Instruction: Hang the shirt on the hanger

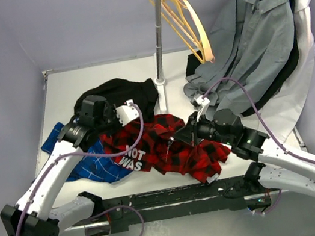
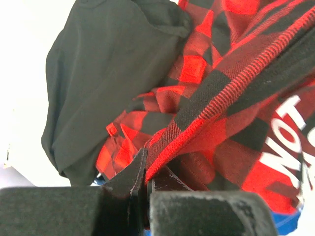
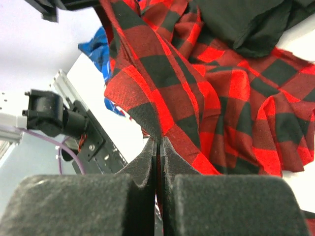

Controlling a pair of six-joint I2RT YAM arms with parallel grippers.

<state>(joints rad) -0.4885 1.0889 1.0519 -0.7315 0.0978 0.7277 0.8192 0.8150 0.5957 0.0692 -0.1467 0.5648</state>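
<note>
The red-and-black checked shirt (image 1: pixel 171 146) lies crumpled at the table's front middle, its white lettering (image 1: pixel 133 154) facing up on the left. My left gripper (image 1: pixel 127 114) is at the shirt's far left edge, shut on a red-edged seam (image 2: pixel 197 125) in the left wrist view (image 2: pixel 146 169). My right gripper (image 1: pixel 193 129) is at the shirt's right side, shut on a raised fold (image 3: pixel 147 93) in the right wrist view (image 3: pixel 158 145). A thin pale hanger (image 1: pixel 178 16) with a pinkish hook hangs on the rail among the tan hangers.
A black garment (image 1: pixel 119 93) lies behind the shirt. A blue checked shirt (image 1: pixel 92 163) lies at the left under my left arm. The rail's pole (image 1: pixel 157 38) stands behind the middle. Thick tan hangers (image 1: pixel 205 39) and a grey shirt (image 1: pixel 252 34) on a teal hanger hang at the right.
</note>
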